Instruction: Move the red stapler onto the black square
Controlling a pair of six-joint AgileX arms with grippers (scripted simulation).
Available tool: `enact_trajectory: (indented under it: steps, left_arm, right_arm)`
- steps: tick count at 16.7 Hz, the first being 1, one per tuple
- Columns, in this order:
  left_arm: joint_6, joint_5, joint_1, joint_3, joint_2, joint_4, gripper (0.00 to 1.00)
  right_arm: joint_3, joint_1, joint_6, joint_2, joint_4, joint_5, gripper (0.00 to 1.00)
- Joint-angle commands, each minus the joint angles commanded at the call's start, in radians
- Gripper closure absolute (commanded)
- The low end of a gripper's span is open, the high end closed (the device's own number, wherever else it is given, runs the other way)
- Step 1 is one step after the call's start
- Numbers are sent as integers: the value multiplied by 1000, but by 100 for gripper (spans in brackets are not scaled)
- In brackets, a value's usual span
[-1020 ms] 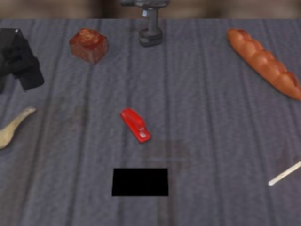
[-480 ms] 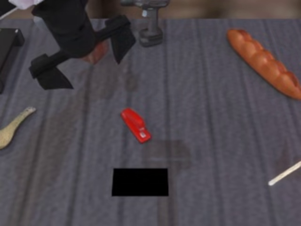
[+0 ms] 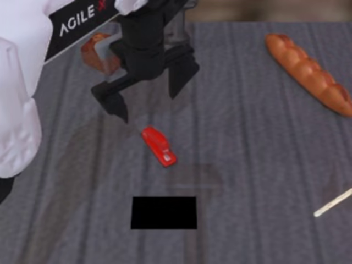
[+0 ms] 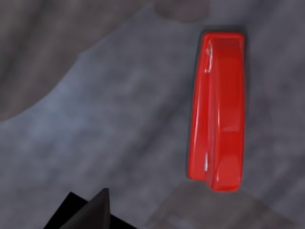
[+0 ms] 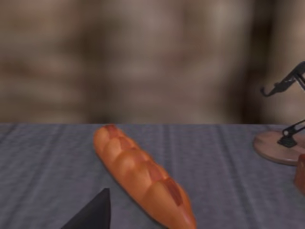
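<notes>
Hovering at upper centre, the left tool point(image 3: 147, 93) stood with fingers apart above the stapler point(image 3: 159, 146), which lay mid-frame, clear of the square point(image 3: 164, 213). Judgement: straddle its narrow width, then descend squarely.

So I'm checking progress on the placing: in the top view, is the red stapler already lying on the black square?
No, the red stapler lies on bare cloth, apart from the black square.
</notes>
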Motion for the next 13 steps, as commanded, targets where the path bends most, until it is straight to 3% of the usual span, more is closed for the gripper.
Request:
enact_trajectory:
  steps: [8, 13]
  left_arm:
    - [-5, 0, 1, -4, 13, 10, 0]
    - [-3, 0, 0, -170, 38, 206, 0]
  right_arm:
    - [0, 0, 0, 0, 0, 0, 0]
    - [0, 0, 0, 0, 0, 0, 0]
